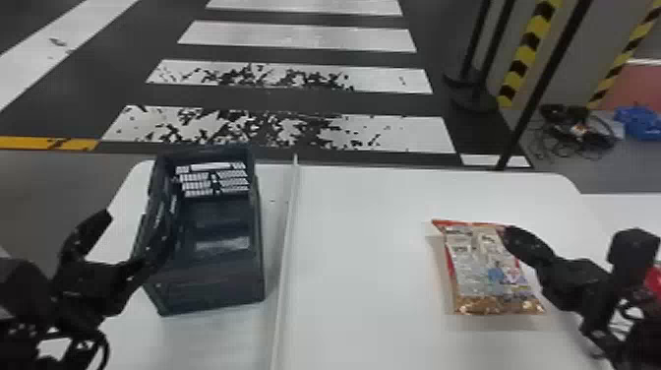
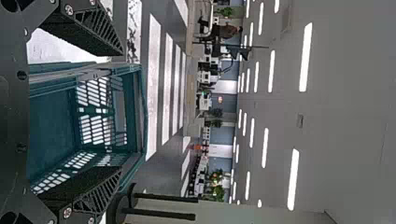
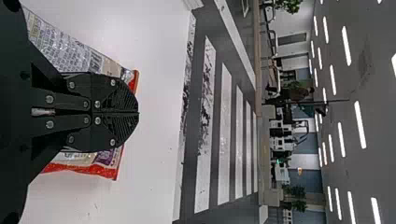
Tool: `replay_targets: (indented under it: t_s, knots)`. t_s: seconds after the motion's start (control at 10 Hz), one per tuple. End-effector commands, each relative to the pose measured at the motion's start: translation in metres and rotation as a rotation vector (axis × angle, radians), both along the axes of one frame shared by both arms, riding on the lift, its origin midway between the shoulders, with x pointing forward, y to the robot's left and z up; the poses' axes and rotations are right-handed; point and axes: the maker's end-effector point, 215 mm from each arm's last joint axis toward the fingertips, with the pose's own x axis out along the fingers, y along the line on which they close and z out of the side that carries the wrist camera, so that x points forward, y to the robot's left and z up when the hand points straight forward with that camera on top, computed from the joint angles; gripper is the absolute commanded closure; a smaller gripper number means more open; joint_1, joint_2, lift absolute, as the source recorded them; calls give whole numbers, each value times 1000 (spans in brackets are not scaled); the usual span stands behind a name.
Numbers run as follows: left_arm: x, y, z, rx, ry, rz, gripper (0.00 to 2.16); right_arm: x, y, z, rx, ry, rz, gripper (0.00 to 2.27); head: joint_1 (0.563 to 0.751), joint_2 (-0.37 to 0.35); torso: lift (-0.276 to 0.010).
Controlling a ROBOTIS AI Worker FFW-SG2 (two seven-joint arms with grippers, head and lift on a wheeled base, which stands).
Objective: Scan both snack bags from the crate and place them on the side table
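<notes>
On the right, my right gripper (image 1: 511, 234) is above the right edge of a snack bag (image 1: 484, 268) with a red border, its printed face toward the head camera. In the right wrist view the right gripper (image 3: 138, 113) is closed, with the snack bag (image 3: 70, 50) showing on both sides of its fingers. The dark crate (image 1: 211, 280) stands on the left. At its left wall is my left gripper (image 1: 135, 235), fingers spread. In the left wrist view the left gripper (image 2: 121, 111) stands open, the crate (image 2: 51, 121) behind and between its fingers.
A white table (image 1: 364, 275) bears the crate, with a raised pale strip (image 1: 287, 236) running between crate and bag. Another white surface (image 1: 622, 209) adjoins at the right. A red item (image 1: 654, 281) is partly hidden behind the right arm. Dark poles stand beyond the table.
</notes>
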Motion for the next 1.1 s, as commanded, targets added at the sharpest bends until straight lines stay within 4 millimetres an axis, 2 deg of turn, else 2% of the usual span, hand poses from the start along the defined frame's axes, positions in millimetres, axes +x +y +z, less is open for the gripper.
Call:
replay_targets:
  t_s: [0.0,0.1,0.2,0.3,0.4,0.6,0.8,1.0]
  knots:
    - [0,1,0,0,-1,1,130,-8,-22,17,-11,-29,-39,1777,695,-42,-98]
    - [-1,2,0,2,0,4,130,-21,-43,23,-19,-38,-77,1129,695,-57,-98]
    - [-1,3,0,2,0,5,130,-36,-60,27,-17,-46,-109,350,695,-79,-98]
    - [-1,3,1,4,-1,3,130,-49,-76,29,-33,-44,-137,53,695,-104,-98]
    - [0,2,3,4,-5,0,130,-62,-95,28,-49,-37,-170,53,695,-117,-98]
    - [1,1,5,2,-9,0,130,-79,-116,17,-58,0,-205,60,695,-164,-98]
    - [2,1,3,2,-5,-1,130,-94,-123,2,-71,52,-202,60,695,-193,-98]
    - [3,1,1,2,-2,2,134,-102,-120,-17,-92,106,-178,60,695,-203,-98]
